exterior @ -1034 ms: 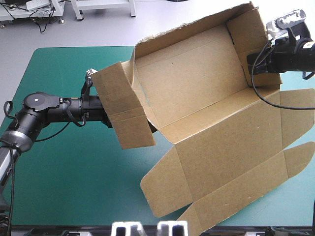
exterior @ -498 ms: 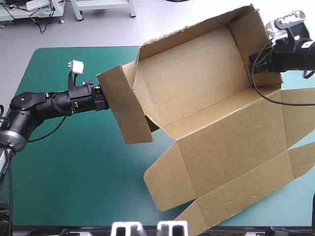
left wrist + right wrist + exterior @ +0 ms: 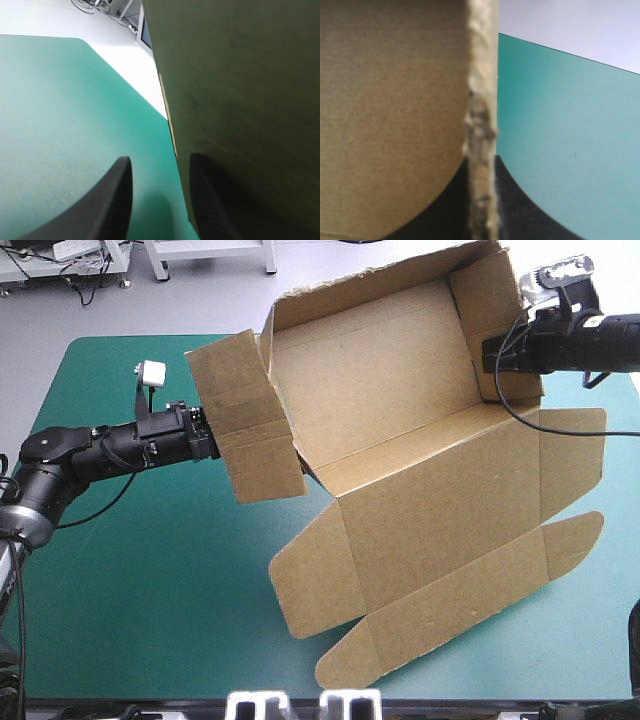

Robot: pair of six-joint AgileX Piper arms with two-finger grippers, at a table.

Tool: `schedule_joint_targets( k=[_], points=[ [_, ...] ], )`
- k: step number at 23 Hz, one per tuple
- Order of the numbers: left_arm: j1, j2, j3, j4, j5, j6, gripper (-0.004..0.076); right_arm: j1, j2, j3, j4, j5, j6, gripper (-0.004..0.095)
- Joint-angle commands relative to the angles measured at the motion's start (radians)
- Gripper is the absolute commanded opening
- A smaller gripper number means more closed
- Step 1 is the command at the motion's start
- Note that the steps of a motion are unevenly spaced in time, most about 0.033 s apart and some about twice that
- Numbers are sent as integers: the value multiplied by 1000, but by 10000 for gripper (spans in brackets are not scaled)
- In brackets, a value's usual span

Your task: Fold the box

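One box (image 3: 400, 410), farther left than before

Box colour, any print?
The box is plain brown, no print; the high view shows it best.

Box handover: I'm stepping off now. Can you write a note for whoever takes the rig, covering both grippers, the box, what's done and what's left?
Left gripper: fingers open, one against the outer face of the left end flap; nothing pinched.
Right gripper: shut on the box, fingers clamping the edge of the right end wall.
Box: over the teal-green cover, far long wall and right end wall raised; lid flat toward the near edge.
Done: walls partly raised.
Left: probably stand and tuck the left end flap next.
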State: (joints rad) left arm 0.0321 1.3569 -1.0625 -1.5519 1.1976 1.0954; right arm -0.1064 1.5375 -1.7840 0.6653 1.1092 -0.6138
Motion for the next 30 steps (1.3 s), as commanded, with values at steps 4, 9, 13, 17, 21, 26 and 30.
schedule_joint_targets(
  k=[4, 9, 13, 17, 21, 26, 30],
  points=[
    [1, -29, -27, -151, 105, -9, 445, 80, -36, -28, -89, -114, 90, -23],
    [1, -29, -27, -165, 105, -19, 494, 166, -21, -28, -196, -156, 174, -23],
    [1, -29, -27, -160, 85, -23, 494, 251, 16, -28, -305, -180, 255, -23],
    [0, -29, -54, -14, -57, -71, 494, 301, 54, -26, -342, -236, 303, -23],
    [-27, -29, -111, 153, -200, -188, 494, 319, 76, -26, -367, -243, 334, -23],
    [-192, -29, -192, 531, -492, -433, 490, 321, 88, -26, -362, -259, 336, -23],
    [-299, -25, -214, 704, -638, -608, 475, 321, 88, -26, -364, -265, 349, -23]
  ],
)
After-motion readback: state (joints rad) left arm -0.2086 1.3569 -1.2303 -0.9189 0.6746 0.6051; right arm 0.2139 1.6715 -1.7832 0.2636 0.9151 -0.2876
